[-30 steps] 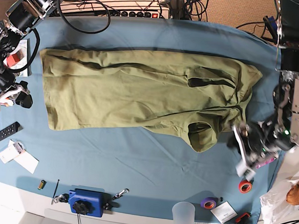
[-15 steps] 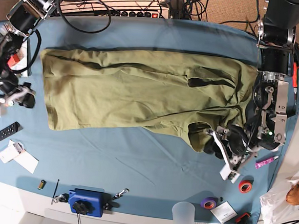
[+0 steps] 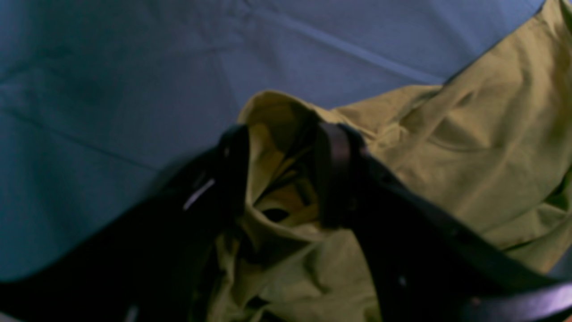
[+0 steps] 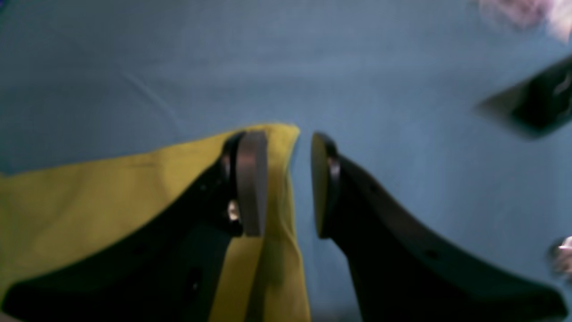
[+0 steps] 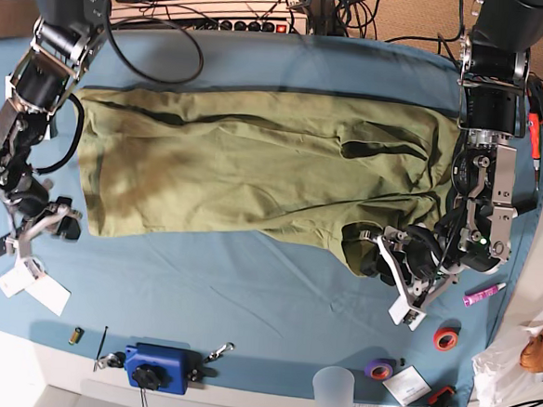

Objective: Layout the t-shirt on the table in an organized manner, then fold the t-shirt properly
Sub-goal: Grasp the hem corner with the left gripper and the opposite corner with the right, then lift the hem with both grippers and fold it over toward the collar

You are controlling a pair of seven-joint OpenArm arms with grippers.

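Base view shows the t-shirt (image 5: pixel 255 170) spread lengthwise across the middle of the table (image 5: pixel 247 286), its olive cloth wrinkled, with one sleeve bunched at the lower corner on that view's right. The left gripper (image 5: pixel 391 258) is at this bunched sleeve, its arm reaching down along the shirt's end. In the left wrist view the two dark fingers (image 3: pixel 333 174) stand apart with a raised fold of the t-shirt (image 3: pixel 469 165) showing between them; cloth shows through the gap and the fingers are not pinching it, but I cannot tell whether they touch it or are clear of it. The blue table (image 3: pixel 134 89) lies beyond the fold. The right gripper (image 5: pixel 41 229) is at the opposite end of the shirt, just beside its lower corner. In the right wrist view its fingers (image 4: pixel 251 179) are spread with a clear gap: one finger lies over the edge of the yellow-green t-shirt (image 4: pixel 89 197), the other over the bare table (image 4: pixel 402 89), and the shirt's corner edge runs up through the gap between them. Nothing is clamped there. Near the table's front edge lie a blue tool (image 5: pixel 158 366), a clear plastic cup (image 5: pixel 333 394) and two tape rolls (image 5: pixel 446 339).
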